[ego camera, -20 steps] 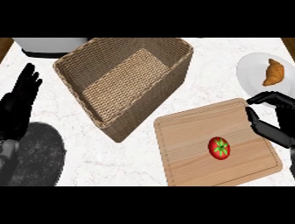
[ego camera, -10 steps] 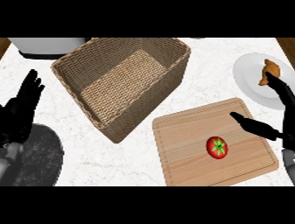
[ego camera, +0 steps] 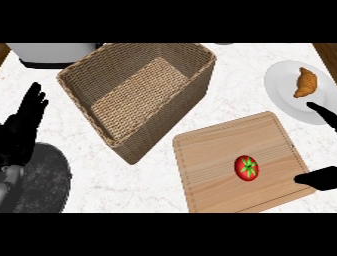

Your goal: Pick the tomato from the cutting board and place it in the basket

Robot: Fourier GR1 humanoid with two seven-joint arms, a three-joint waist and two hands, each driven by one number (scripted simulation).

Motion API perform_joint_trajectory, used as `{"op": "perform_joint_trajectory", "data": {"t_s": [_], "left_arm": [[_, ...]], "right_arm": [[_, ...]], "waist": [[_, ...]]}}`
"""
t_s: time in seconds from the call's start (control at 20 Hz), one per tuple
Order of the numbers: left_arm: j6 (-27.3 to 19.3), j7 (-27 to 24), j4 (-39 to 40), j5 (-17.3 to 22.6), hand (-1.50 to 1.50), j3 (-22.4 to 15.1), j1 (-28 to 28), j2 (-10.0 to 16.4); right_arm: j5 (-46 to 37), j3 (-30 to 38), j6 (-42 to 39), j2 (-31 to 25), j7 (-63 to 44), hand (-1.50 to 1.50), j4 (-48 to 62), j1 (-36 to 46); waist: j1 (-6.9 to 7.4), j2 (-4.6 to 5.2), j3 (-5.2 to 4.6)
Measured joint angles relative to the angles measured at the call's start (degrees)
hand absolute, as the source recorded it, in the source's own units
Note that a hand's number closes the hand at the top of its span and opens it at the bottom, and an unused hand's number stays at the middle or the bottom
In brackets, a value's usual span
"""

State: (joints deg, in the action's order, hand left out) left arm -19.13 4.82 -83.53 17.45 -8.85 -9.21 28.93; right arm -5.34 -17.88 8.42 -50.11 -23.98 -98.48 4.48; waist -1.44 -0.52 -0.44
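A red tomato (ego camera: 247,167) with a green stem lies near the middle of the wooden cutting board (ego camera: 215,150) at the lower right. My right hand (ego camera: 333,175) is at the board's right edge, open, thumb pointing toward the tomato and fingers stretched up past the board's far right corner; it does not touch the tomato. The woven basket (ego camera: 193,60) stands at the upper middle, with nothing seen inside. My left hand (ego camera: 16,132) rests open at the left edge, fingers up.
A white plate (ego camera: 282,85) with a croissant (ego camera: 305,82) sits at the upper right, just beyond my right fingers. A dark round pan (ego camera: 49,180) lies at the lower left under my left forearm. A grey-white appliance (ego camera: 53,52) stands at the top left.
My right hand has opened from a curled pose and slid right and down along the board's right edge. The tomato, board and basket keep their places on the counter.
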Motion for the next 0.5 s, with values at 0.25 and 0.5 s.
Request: {"op": "perform_joint_trajectory", "data": {"t_s": [0.25, 0.5], "left_arm": [[-0.23, 0.5, -0.35, -0.78, 0.0, -0.31, -0.46, -1.42], [1.24, 0.08, 1.42, -1.85, 0.0, 1.33, -1.55, -2.7]], "right_arm": [[7.18, 2.29, -9.38, -5.93, -12.08, -1.5, -10.94, -0.56], [9.6, 6.02, -12.18, -4.75, -18.3, -1.5, -17.92, -3.25]], "waist": [[0.3, 0.14, 0.22], [0.7, 0.32, 0.35]]}}
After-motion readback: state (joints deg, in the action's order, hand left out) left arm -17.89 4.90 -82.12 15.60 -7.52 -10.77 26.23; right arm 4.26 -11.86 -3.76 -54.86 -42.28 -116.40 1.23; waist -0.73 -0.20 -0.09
